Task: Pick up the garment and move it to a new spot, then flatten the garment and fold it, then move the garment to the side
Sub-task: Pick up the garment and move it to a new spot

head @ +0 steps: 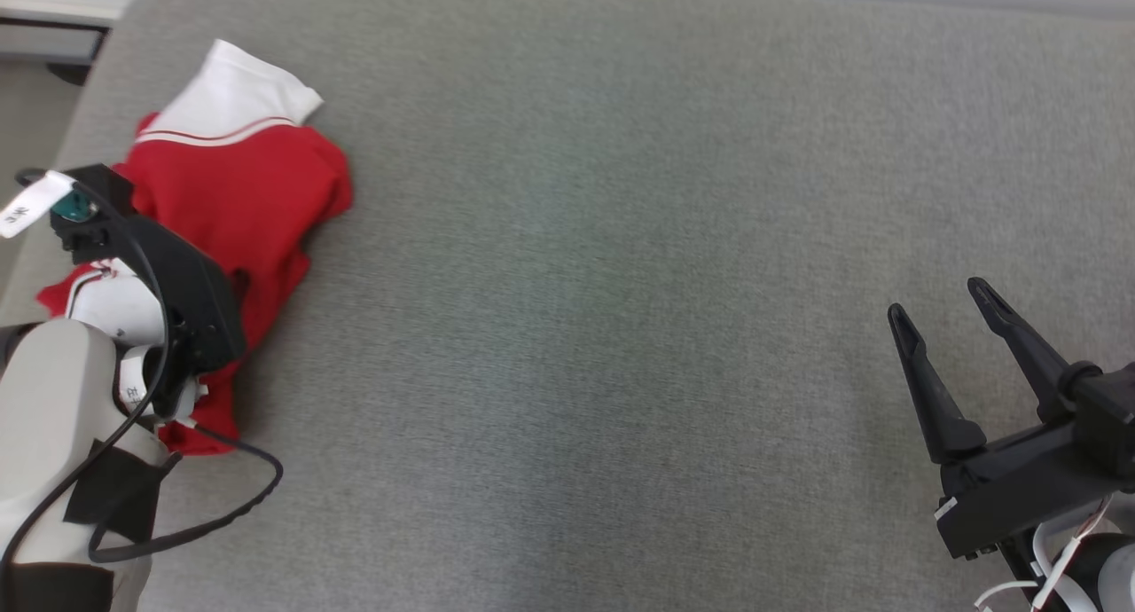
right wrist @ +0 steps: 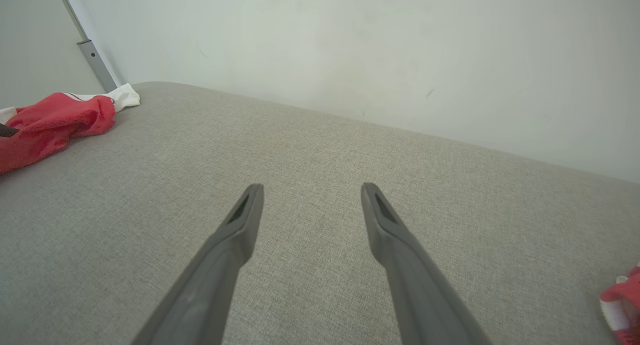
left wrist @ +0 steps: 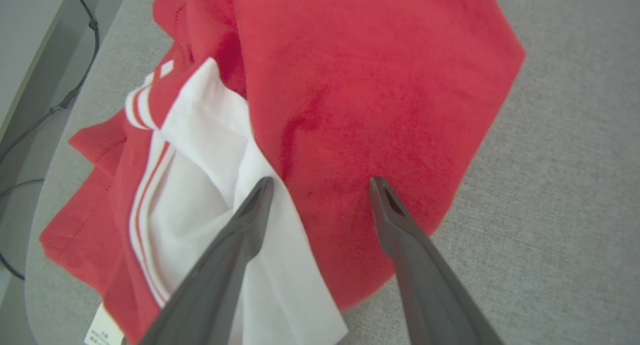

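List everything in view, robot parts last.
garment: 1, red with white panels and stripes, crumpled at the surface's left end
label: 1, white, at the garment's edge
surface: 1, grey fabric, under the garment
wall: 1, pale, behind the surface
cloth piece: 1, red and white, lower right corner of the right wrist view; cannot tell what it is
left gripper: 1, dark, open, over the garment, one finger above white cloth, the other above red
right gripper: 1, dark, open, over bare surface at the right, far from the garment
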Available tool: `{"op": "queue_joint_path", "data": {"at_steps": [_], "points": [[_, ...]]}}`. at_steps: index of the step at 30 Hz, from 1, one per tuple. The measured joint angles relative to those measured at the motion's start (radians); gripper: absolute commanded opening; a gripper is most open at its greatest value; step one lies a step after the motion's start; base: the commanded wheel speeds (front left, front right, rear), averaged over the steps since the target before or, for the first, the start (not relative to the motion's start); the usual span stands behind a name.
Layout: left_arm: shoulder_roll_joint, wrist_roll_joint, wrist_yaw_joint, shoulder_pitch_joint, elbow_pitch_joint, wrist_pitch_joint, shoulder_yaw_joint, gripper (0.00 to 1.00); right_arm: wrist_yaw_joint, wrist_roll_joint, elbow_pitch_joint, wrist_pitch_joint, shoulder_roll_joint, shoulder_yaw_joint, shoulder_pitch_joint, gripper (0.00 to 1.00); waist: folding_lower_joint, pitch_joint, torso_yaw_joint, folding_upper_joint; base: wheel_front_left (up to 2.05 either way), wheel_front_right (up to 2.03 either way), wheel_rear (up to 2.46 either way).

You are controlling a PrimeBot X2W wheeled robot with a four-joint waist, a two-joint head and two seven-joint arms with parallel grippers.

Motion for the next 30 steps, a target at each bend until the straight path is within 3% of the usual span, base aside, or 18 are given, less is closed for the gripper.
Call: {"op": "queue_joint_path", "data": {"at_steps": [10,11,12,13,24,30], "points": [[0.004,0.035,0.016,-0.04,0.077,0.043,-0.011,1.0,0.001,0.0,-0.015,0.035,-0.006,0.004,-0.013,1.0,-0.0001,0.048,-0.038,0.0,0.0,0.0,0.0],[0.006,0.036,0.016,-0.045,0.087,0.043,-0.011,0.54,0.001,0.0,-0.019,0.039,-0.006,0.004,-0.013,1.0,-0.0002,0.051,-0.04,0.0,0.0,0.0,0.0],[0.007,0.036,0.016,-0.051,0.092,0.043,-0.011,0.32,0.001,0.0,-0.028,0.043,-0.007,0.005,-0.013,1.0,-0.0002,0.053,-0.041,-0.0001,0.0,0.0,0.0],[0.008,0.037,0.016,-0.056,0.094,0.043,-0.012,0.0,0.001,0.0,-0.036,0.046,-0.007,0.005,-0.013,1.0,-0.0002,0.055,-0.042,-0.0001,0.0,0.0,0.0],[-0.024,0.051,0.025,-0.099,0.116,-0.015,-0.028,0.0,-0.002,0.005,-0.014,0.055,-0.002,-0.006,-0.02,1.0,-0.0002,0.058,-0.02,0.0,0.0,0.0,0.0],[-0.106,0.051,0.011,-0.112,0.079,-0.114,-0.057,0.0,-0.006,0.017,0.04,0.038,0.03,0.011,-0.057,1.0,-0.0001,0.017,-0.006,0.0,0.0,0.0,0.0]]}}
